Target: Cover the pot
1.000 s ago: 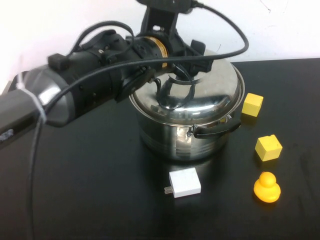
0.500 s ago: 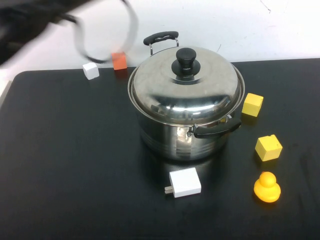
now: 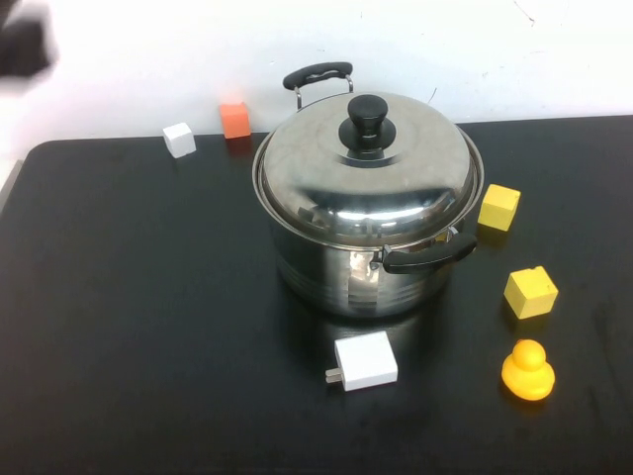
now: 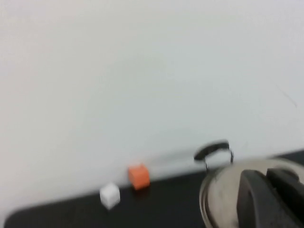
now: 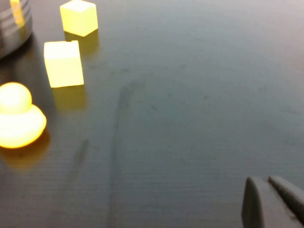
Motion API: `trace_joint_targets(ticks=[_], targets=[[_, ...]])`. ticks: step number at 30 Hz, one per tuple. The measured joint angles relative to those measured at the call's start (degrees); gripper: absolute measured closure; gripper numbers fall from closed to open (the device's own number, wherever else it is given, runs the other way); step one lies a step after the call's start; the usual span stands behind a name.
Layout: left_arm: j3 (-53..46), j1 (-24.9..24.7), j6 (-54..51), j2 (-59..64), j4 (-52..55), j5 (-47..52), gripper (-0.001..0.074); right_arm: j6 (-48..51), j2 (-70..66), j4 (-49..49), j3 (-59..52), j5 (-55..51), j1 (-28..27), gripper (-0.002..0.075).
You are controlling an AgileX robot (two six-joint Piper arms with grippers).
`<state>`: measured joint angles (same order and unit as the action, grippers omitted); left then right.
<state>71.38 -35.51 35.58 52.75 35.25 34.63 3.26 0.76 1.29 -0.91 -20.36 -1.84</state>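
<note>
The left hand (image 4: 270, 197) hangs up and back-left of the pot (image 3: 368, 252), its fingers together on nothing. The right hand (image 5: 273, 202) sits low over the surface (image 3: 148, 317), right of the pot, fingers together. The lid (image 3: 368, 168) rests on the pot.
</note>
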Motion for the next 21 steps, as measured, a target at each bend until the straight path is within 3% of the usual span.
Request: trace_joint_targets(ticks=[7, 21], targets=[[-10.91, 0.0, 0.4, -9.98, -3.91, 0.6, 0.0735, 0.0, 0.0, 0.0, 0.0, 0.0, 0.0, 0.0728], [-16.87, 0.0, 0.6, -12.47, -4.48, 1.3, 0.0735, 0.0, 0.0, 0.0, 0.0, 0.0, 0.0, 0.0728]])
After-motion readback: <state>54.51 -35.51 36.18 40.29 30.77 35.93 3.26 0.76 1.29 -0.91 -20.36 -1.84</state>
